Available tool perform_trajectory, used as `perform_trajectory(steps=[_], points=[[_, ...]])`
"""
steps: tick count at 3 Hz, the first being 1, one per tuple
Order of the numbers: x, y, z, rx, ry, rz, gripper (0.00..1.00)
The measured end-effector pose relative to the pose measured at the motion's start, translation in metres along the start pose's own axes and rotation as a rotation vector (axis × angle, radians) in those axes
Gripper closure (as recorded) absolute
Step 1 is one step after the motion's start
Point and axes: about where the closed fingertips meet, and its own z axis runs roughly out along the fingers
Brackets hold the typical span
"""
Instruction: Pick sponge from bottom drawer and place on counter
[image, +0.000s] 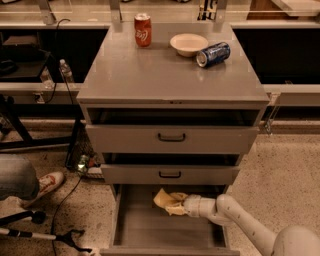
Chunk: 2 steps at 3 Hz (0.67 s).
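Note:
The bottom drawer (145, 232) is pulled open below two black-handled drawers. The pale yellow sponge (165, 199) hangs bent above the drawer floor, near the back middle, just under the middle drawer's front. My gripper (178, 205) reaches in from the lower right on a white arm and is shut on the sponge's right end. The grey counter (150, 75) is the cabinet's top, well above the gripper.
On the counter stand a red soda can (143, 30), a cream-white bowl (188, 44) and a blue can (213, 54) lying on its side. A person's leg and shoe (47, 182) and cables lie on the floor at left.

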Motion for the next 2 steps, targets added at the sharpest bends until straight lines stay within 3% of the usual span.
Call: perform_trajectory(steps=[1,2], points=[[-0.006,0.024,0.000,-0.091,-0.028,0.002,1.00],[-0.020,0.033,-0.013,-0.068,-0.027,-0.037,1.00]])
